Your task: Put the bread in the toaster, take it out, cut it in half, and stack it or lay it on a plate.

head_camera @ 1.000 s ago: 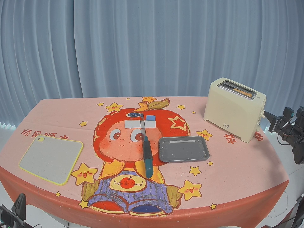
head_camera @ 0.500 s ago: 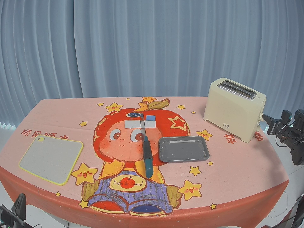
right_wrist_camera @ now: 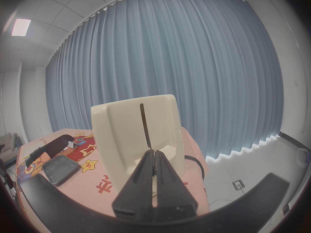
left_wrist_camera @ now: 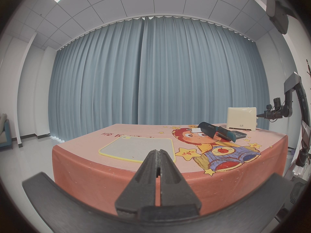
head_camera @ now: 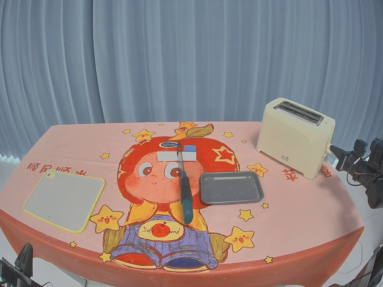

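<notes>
A cream plastic two-slot toaster [head_camera: 295,136] stands at the right of the head view, on a rectangular table under a pink cartoon-printed cloth [head_camera: 303,224]; the bread is sunk in the top slots, too deep to make out clearly. The right gripper [head_camera: 332,148] comes in from the right edge, its black fingers pressed together, tips at the foot of the lever slot on the toaster's end wall. At the centre a teal-handled knife [head_camera: 183,182] lies with its blade propped across a small white and blue block [head_camera: 186,154]; just right of the handle sits a dark grey rectangular metal plate [head_camera: 231,196]. A grey cutting board with a yellow rim [head_camera: 64,199] lies at lower left. The left gripper [head_camera: 25,252] hangs in the bottom left corner below the table's near edge, its fingers closed flat against each other. A blue-grey pleated curtain [head_camera: 179,48] fills the top.
</notes>
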`<state>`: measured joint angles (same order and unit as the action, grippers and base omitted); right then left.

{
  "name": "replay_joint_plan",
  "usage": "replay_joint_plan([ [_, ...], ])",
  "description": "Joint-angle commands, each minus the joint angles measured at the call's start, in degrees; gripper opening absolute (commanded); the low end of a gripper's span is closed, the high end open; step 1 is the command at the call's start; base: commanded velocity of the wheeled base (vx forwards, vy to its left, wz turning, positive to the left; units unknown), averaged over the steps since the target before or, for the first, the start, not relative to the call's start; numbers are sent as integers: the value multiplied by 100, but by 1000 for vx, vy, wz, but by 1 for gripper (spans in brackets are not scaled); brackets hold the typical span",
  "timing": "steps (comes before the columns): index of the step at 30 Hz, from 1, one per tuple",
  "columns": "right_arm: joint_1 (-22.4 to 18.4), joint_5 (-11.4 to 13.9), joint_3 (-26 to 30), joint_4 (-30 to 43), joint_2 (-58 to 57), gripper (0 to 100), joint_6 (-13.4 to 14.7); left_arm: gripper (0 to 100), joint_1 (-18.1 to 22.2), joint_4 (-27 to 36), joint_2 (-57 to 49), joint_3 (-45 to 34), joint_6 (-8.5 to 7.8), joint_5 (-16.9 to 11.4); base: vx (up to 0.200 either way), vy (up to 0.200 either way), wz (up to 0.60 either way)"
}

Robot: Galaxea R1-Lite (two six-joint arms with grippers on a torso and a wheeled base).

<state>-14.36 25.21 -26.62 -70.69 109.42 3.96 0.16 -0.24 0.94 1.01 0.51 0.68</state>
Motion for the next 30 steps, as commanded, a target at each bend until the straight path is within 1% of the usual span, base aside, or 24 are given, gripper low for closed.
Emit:
replay_joint_plan([
  [1,30,1,-9,-6,-167,0,8,0,2,-2,-32,-101,2,2,0,0,0],
  [5,179,1,61,20,-712,0,43,0,2,-2,-32,-101,2,2,0,0,0],
  [10,373,-7,263,38,-1037,0,17,0,2,-2,-32,-101,2,2,0,0,0],
  [12,390,-16,386,-6,-1055,0,-36,0,2,-2,-32,-101,2,2,0,0,0],
  [14,487,-25,535,-6,-1169,0,-229,0,2,-2,-32,-101,2,2,0,0,0],
  [15,496,-25,553,-6,-1178,0,-238,0,2,-2,-32,-101,2,2,0,0,0],
  [16,548,-25,676,12,-1327,0,-335,0,2,-2,-32,-101,2,2,0,0,0],
  [22,698,-34,869,12,-1529,0,-370,0,2,-2,-32,-101,2,2,0,0,0],
  [25,724,-25,922,3,-1600,0,-519,0,2,-2,-32,-101,2,2,0,0,0],
  [26,759,-16,949,12,-1714,0,-625,0,2,-2,-32,-101,2,2,0,0,0],
  [28,909,-16,1010,29,-1846,0,-633,0,2,-2,-32,-101,2,2,0,0,0],
  [29,909,-16,1010,29,-1846,0,-633,0,2,-2,-32,-101,2,2,0,0,0],
  [30,1041,-16,1063,38,-1969,0,-633,0,2,-2,-32,-101,2,2,0,0,0],
])
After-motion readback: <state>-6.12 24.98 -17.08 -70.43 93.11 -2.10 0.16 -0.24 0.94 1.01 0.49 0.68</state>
